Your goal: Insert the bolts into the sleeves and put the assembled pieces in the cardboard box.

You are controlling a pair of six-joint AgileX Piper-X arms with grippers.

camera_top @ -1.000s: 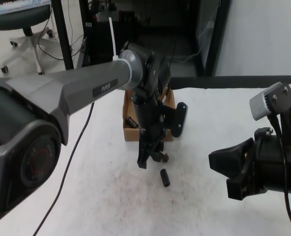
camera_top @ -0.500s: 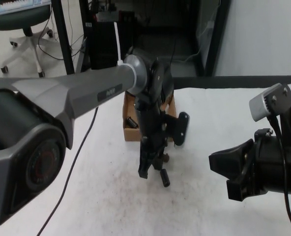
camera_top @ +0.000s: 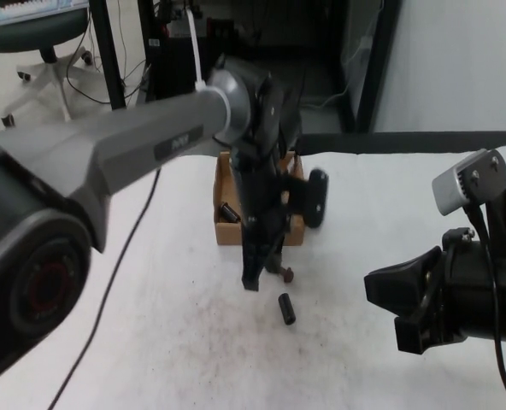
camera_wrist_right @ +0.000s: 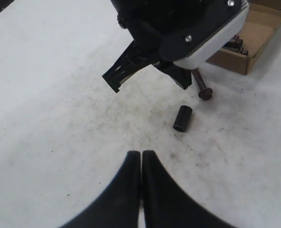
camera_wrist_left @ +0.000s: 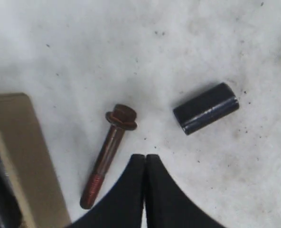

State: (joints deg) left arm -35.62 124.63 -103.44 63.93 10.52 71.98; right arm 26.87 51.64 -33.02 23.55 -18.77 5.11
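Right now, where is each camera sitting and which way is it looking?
High view: at the near side, between the two arms, looking forward and down over the table; left arm and right arm show.
Left wrist view: on the left arm, looking down at the bolt and sleeve; the shut left gripper shows.
Right wrist view: on the right arm, looking across the table at the left arm; the shut right gripper shows.
Shared: both wrist views see the bolt, sleeve and box.
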